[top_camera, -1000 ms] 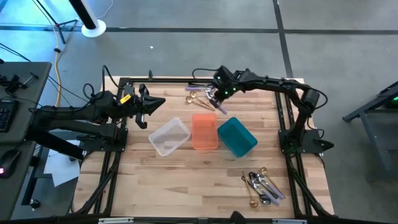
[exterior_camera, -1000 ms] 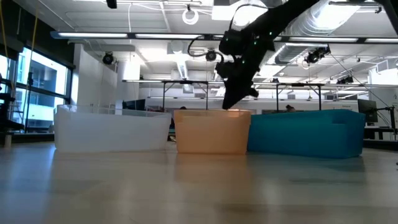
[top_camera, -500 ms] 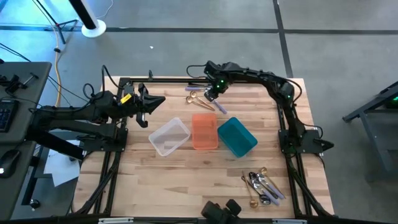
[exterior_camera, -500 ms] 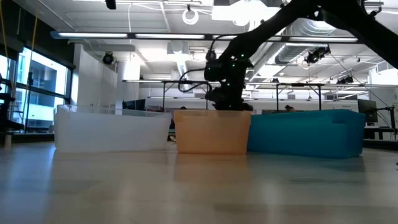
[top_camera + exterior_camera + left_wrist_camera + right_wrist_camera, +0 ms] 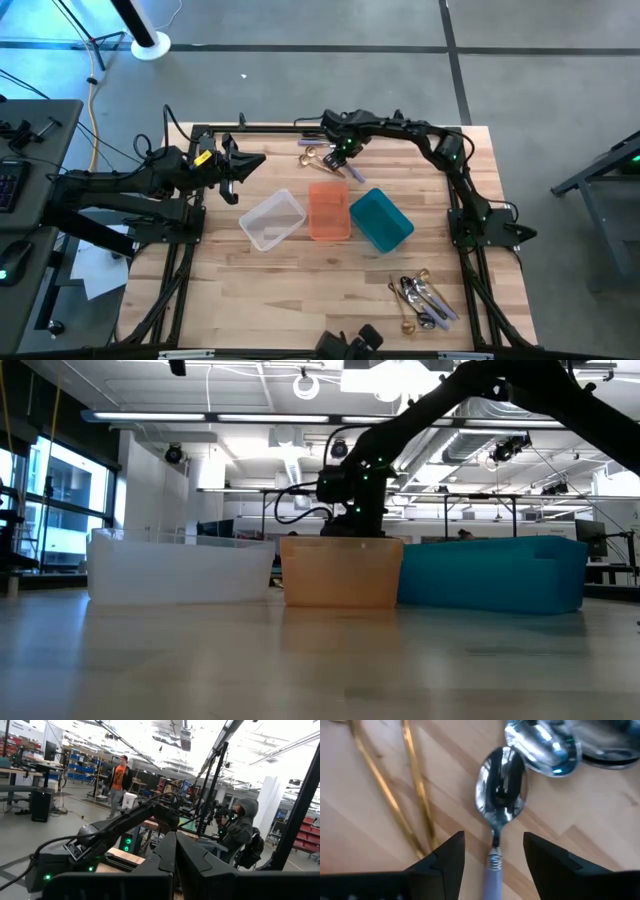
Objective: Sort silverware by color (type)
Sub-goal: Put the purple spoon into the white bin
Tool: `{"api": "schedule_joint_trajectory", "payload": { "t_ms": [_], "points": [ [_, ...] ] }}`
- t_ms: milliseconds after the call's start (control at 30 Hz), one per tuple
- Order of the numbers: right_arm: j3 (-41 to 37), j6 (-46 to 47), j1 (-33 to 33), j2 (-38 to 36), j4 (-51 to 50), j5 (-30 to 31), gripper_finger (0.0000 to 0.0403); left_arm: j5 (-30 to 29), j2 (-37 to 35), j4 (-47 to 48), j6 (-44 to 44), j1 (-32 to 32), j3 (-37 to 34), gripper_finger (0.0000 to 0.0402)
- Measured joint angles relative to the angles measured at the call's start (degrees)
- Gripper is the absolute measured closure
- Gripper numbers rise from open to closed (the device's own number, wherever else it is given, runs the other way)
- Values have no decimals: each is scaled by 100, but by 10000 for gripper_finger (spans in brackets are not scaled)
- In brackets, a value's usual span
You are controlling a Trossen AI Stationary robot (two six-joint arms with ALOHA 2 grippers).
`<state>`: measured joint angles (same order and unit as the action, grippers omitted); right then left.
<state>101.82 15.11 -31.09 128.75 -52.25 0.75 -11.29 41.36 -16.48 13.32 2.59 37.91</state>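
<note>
Right gripper [image 5: 492,852] hangs low over the far-edge cluster of silverware [image 5: 322,157], jaws about half open and holding nothing, straddling a shiny spoon [image 5: 501,787] with a pale lilac handle [image 5: 492,882]. Two gold pieces [image 5: 415,785] lie just beside it, more silver bowls [image 5: 545,750] touch its tip. To do this well, I'd say drop straight down and pinch the neck alone, keeping the fingers clear of the gold. A second pile [image 5: 424,298] waits at the near right corner. The clear bin [image 5: 272,219], orange bin [image 5: 328,211] and teal bin [image 5: 381,220] sit mid-table. Left gripper [image 5: 236,168] is parked at the left edge, pressed closed
</note>
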Motion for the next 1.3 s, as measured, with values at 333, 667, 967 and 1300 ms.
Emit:
{"api": "schedule_joint_trajectory", "payload": {
  "t_ms": [333, 667, 967, 1300],
  "points": [
    [-375, 191, -2, -31, 136, 31, 217, 0, 0, 1, 0, 0, 0, 401],
    [-483, 504, -1, -38, 333, 16, 218, 0, 0, 2, -2, 0, 0, 401],
    [-496, 543, 66, -24, 399, 82, 229, 0, 0, 3, -2, 1, 0, 401],
    [-496, 385, 163, -22, 488, 226, 362, 0, 0, 13, -2, 0, 0, 401]
  ]
}}
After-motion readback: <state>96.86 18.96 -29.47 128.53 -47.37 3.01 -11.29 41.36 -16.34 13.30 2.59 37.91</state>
